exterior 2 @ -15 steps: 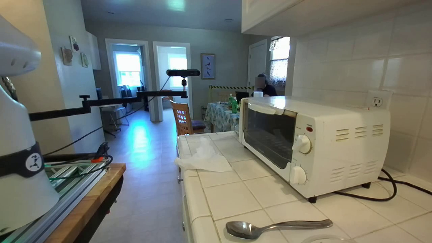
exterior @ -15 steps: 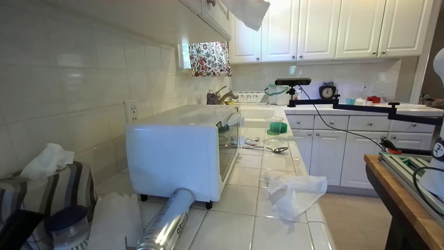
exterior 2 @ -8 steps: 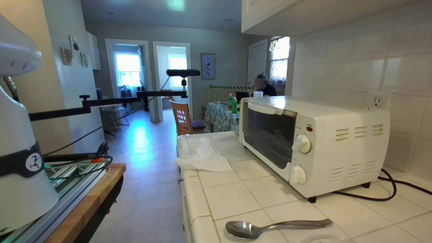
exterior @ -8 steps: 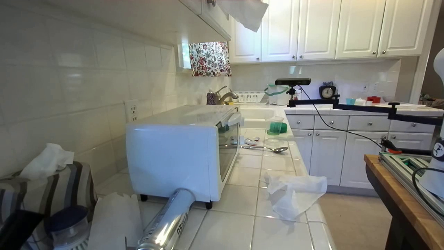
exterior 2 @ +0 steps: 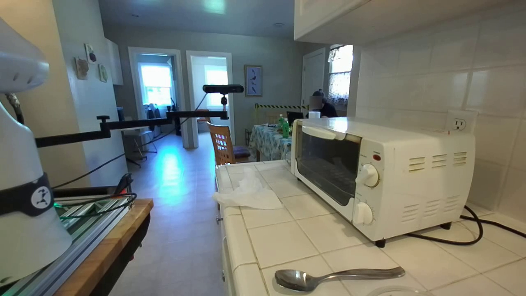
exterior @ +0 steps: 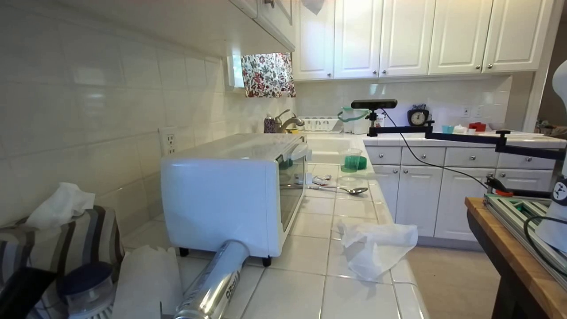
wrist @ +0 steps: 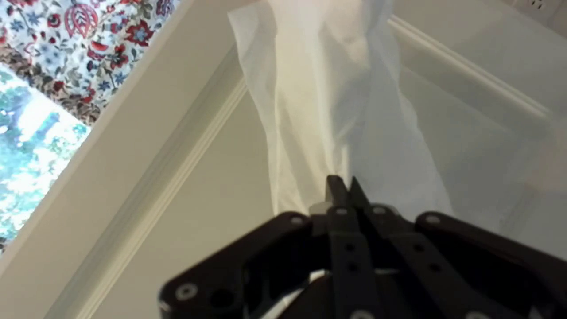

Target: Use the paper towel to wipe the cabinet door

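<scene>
In the wrist view my gripper (wrist: 344, 179) is shut on the paper towel (wrist: 305, 102), a thin wrinkled white sheet that spreads out beyond the fingertips. Behind it lies the white cabinet door (wrist: 212, 186) with its raised panel frame; whether the sheet touches the door I cannot tell. An exterior view shows just a hanging tip of the paper towel (exterior: 313, 5) at the top edge, near the upper cabinet door (exterior: 277, 15). My gripper is beyond the frame in both exterior views.
Below, on the tiled counter, are a white toaster oven (exterior: 217, 199), another crumpled white sheet (exterior: 378, 248), a spoon (exterior 2: 304, 279) and a shiny foil roll (exterior: 217, 283). A flowered curtain (wrist: 79, 40) and window adjoin the cabinet. A black camera arm (exterior: 460, 135) extends over the aisle.
The paper towel has risen and shifted slightly left in an exterior view, so that only its tip still shows. The things on the counter have not moved.
</scene>
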You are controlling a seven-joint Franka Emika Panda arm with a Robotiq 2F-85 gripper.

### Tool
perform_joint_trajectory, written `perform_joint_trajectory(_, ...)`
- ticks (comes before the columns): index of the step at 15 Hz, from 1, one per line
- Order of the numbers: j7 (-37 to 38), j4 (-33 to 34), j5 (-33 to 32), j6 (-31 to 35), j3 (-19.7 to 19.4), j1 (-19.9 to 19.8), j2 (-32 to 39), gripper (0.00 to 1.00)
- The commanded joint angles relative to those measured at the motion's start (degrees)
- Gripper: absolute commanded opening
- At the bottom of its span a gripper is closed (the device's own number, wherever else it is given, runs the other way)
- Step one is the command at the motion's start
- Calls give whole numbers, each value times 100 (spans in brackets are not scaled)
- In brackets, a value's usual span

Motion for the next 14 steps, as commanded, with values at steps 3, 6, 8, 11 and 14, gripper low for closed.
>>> perform_joint_trajectory(3, -929, 43, 235, 738, -1065, 1333, 54, 0)
perform_joint_trajectory(6, -1107, 6, 184, 948, -1716, 2047, -10, 0)
perform_joint_trajectory(8, -1100, -31, 114, 993, -2003, 2361, -56, 0)
perform_joint_trajectory(11, -1055, -74, 61, 963, -2265, 2674, -79, 0)
perform_joint_trajectory(14, -955, -114, 109, 872, -2481, 2920, -85, 0)
